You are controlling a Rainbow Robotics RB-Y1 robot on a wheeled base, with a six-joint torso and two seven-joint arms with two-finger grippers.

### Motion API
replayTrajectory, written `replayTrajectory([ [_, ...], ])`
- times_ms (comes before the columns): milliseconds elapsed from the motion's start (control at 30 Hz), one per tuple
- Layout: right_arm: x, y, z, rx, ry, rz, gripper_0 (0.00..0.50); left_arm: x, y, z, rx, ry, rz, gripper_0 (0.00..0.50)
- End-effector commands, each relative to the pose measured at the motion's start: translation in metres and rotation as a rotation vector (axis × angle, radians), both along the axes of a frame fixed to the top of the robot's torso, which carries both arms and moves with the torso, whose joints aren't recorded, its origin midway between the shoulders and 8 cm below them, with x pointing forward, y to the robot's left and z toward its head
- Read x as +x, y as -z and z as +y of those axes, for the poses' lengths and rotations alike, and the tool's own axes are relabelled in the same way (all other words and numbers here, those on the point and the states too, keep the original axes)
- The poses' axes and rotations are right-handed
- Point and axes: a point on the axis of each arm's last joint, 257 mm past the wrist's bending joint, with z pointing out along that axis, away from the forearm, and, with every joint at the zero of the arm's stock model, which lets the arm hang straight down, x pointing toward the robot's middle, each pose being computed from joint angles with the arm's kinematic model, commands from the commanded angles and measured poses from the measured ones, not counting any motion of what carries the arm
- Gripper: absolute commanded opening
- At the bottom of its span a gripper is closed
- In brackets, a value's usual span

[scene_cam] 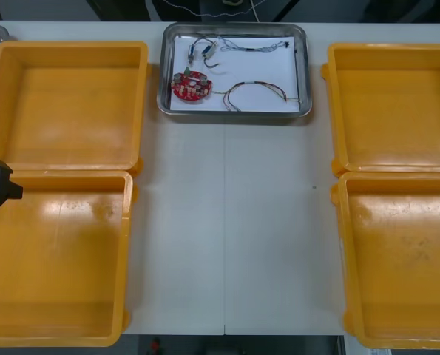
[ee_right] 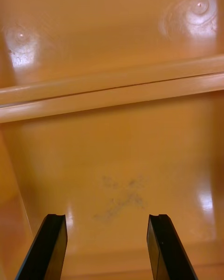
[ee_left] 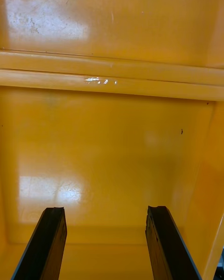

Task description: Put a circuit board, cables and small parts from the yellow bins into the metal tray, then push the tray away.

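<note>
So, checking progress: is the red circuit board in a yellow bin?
No, the circuit board lies inside the metal tray.

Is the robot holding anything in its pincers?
No, nothing. The left pincer and the right pincer are both open, with nothing between their fingers.
</note>
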Motion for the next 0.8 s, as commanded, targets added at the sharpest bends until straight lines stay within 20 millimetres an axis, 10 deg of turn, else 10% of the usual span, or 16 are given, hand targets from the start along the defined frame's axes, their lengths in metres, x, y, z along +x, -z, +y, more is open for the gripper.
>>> replayTrajectory([
  [33, -0.0055, -0.0078, -0.0181, -0.008, 0.055, -0.002, 0.500, -0.0039, -0.0129, 0.0127, 0.071, 0.038, -0.020, 0.500],
  [800, -0.0076, -0.0037, -0.0182, -0.012, 0.055, 0.010, 0.500, -0.0039, -0.0129, 0.0127, 0.071, 0.038, -0.020, 0.500],
])
